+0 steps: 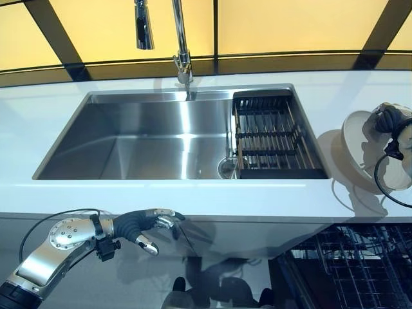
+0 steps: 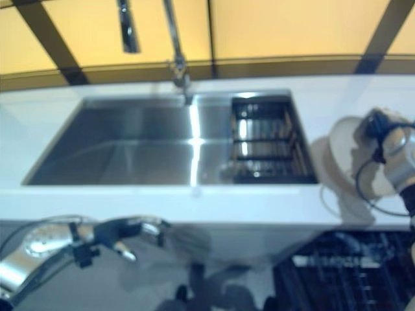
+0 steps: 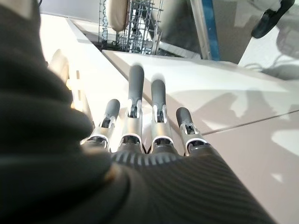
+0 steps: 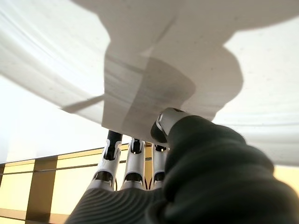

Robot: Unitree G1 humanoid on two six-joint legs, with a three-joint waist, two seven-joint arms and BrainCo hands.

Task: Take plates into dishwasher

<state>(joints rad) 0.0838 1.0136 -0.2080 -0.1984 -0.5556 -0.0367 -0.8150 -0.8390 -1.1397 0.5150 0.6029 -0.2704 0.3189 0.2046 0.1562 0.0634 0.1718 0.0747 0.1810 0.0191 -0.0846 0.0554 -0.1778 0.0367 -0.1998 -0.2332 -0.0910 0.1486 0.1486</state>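
Looking down through the head cameras, I take the steel sink (image 1: pixel 161 138) as my landmark, sunk in the white counter (image 1: pixel 38 116). Its basin holds a dark drying rack (image 1: pixel 273 138) at the right end, and the tap (image 1: pixel 182 45) rises behind its far rim. Below the counter's front edge and to the sink's right, the dishwasher rack (image 1: pixel 360 264) stands pulled out, dark wire showing.

Above the counter to the right of the sink I hold the white plate (image 1: pixel 360 151), tilted up on edge. My right hand (image 1: pixel 389 125) is on it: in the right wrist view the fingers (image 4: pixel 135 163) lie behind the plate's underside and the thumb presses its near face, so the plate is pinched between them.

My left hand (image 1: pixel 151 225) hangs below the counter's front edge, under the sink's left half (holding nothing); its fingers (image 3: pixel 135 93) run nearly straight, side by side, slightly parted.
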